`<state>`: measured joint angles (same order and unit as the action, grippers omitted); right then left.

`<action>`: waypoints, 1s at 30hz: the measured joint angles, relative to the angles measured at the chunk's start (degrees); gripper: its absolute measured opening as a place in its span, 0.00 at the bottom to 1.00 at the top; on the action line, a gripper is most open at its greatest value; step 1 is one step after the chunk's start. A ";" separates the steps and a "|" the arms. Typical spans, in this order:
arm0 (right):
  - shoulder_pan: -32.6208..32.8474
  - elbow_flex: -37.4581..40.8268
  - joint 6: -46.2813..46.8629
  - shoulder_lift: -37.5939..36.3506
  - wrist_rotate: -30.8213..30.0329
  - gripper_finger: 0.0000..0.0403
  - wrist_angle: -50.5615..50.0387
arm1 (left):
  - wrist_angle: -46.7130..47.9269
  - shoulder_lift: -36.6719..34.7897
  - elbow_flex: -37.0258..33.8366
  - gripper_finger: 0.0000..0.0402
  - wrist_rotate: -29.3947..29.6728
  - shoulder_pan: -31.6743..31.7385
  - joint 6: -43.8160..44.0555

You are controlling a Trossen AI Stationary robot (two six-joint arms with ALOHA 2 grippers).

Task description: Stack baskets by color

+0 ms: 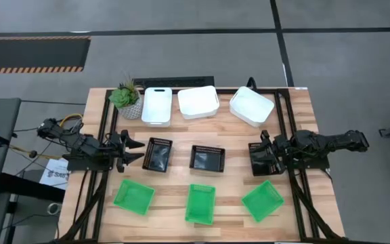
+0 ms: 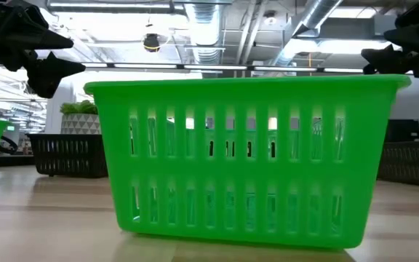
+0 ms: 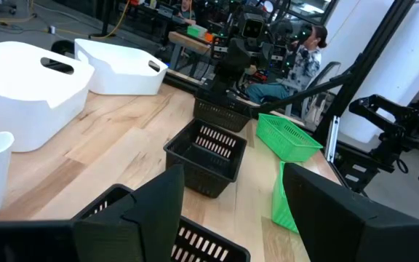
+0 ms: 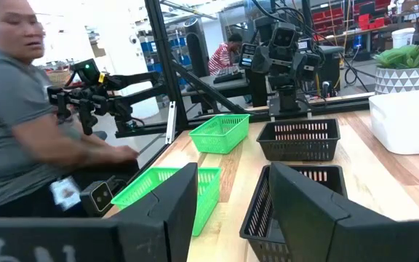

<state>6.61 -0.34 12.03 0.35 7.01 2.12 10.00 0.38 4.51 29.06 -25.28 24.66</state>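
Note:
Nine baskets sit on the wooden table in three rows: white ones (image 1: 197,102) along the far side, black ones (image 1: 207,157) in the middle, green ones (image 1: 200,203) along the near side. My left gripper (image 1: 139,150) is open, raised just left of the left black basket (image 1: 158,154), which shows below its fingers (image 3: 195,240). My right gripper (image 1: 266,154) is open and hovers above the right black basket (image 1: 257,163). In the low view it hangs high (image 2: 406,44), clear of that basket (image 2: 413,164). All baskets rest on their bottoms, unstacked.
A small potted plant (image 1: 126,100) stands at the far left corner beside the left white basket (image 1: 156,106). Dark frame rails (image 1: 107,135) run along both table sides. A person (image 4: 28,124) stands beyond the table's near edge. The middle green basket (image 2: 246,160) fills the low view.

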 joint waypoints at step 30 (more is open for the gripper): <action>0.00 -0.01 0.11 0.03 0.04 0.49 2.77 | -0.12 -0.02 0.15 0.56 6.26 0.01 0.77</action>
<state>6.61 -0.35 12.14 0.37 7.05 4.90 9.88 0.36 4.66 35.32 -25.28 25.43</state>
